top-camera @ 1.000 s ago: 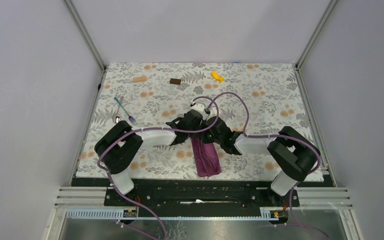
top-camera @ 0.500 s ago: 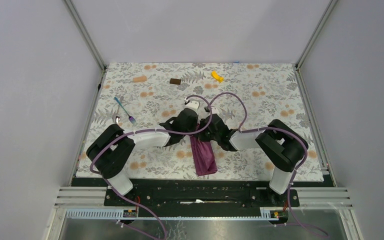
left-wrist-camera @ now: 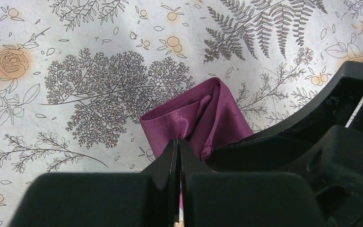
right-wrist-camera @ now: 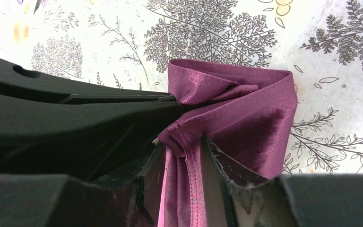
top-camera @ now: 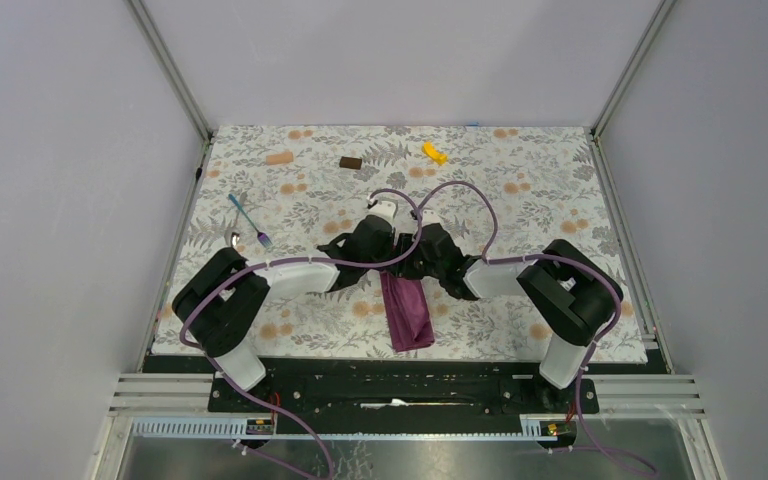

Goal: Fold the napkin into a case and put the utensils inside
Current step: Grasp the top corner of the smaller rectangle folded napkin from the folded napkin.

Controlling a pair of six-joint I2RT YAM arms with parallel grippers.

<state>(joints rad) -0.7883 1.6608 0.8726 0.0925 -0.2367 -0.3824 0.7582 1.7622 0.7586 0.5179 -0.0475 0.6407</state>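
The right gripper [right-wrist-camera: 183,151], formerly clamped, is found narrowly parted around the napkin [top-camera: 407,312]; the left gripper [left-wrist-camera: 178,146] is pinched on it. Counted: one napkin, centre of the table [top-camera: 520,200]; two utensils [top-camera: 248,225], left.

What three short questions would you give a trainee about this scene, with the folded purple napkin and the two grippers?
1. True or false: the small fork and spoon with silver heads and bluish handles already lie inside the soft plum-purple cloth napkin.
2. Which gripper is pinched shut on the napkin's far end? A) left B) right C) neither
3. Fill in: near the far edge of the floral table covering, to the right of the small brown block, lies a small ____ piece.

Key:
1. False; they lie on the covering, far to the left.
2. A; the left gripper pinches it, while the right gripper has its jaws parted around the cloth.
3. Yellow; the yellow piece.
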